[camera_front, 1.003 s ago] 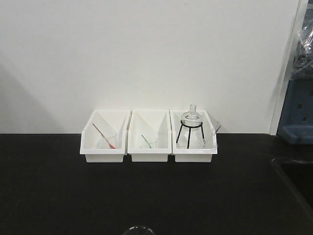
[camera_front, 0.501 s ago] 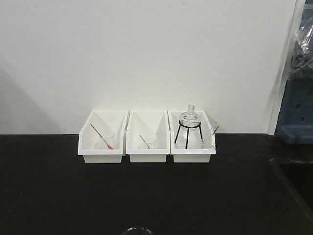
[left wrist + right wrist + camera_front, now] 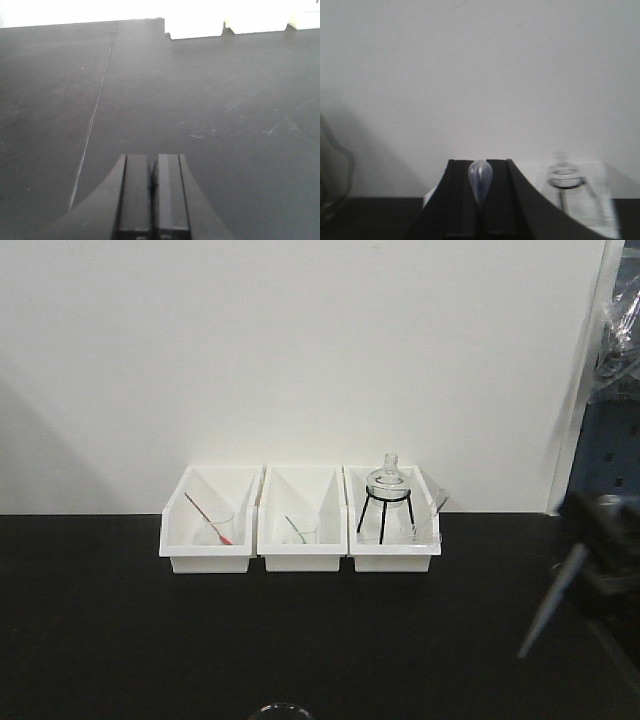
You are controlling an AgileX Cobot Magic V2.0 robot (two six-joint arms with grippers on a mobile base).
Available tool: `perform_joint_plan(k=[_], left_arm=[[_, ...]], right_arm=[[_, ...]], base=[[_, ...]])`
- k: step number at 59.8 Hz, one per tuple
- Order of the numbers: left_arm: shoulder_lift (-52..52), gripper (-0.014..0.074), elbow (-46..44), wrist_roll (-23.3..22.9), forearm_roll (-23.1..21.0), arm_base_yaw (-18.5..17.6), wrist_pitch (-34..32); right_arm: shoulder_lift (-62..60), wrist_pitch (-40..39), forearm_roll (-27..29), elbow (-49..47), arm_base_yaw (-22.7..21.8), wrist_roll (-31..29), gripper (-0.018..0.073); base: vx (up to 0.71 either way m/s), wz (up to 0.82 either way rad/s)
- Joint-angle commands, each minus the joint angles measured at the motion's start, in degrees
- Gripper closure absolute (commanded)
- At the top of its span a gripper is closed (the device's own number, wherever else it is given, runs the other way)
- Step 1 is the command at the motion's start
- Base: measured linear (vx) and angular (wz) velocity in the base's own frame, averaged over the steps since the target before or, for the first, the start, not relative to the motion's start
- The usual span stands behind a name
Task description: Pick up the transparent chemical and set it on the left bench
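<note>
Right gripper was clamped on the transparent chemical, dropper bulb between its fingers; the right wrist view showed that. Front view had it blurred at the right edge over the left bench, dropper stem slanting down. Left gripper was closed, empty, over bare worktop. Bins sat side by side, open bench before them.

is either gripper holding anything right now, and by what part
The right gripper is shut on a pale bluish dropper, pinched at its bulb, with the stem slanting down. The left gripper is shut with nothing in it.
</note>
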Motion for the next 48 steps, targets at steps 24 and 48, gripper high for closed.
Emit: perform_joint_plan(k=[24,48], left_arm=[[-1.1,0.06,0.93,-0.45,-0.04,-0.1,-4.49],[-1.1,0.06,0.93,-0.45,-0.04,-0.1,-4.49]], right_arm=[[31.82,-15.54,-21.98,-20.37,16.8,8.66,0.0561],[44.08,-18.45,-20.16,-25.59,19.93,1.36,0.0529]], base=[[0.0,0.0],[0.0,0.0]])
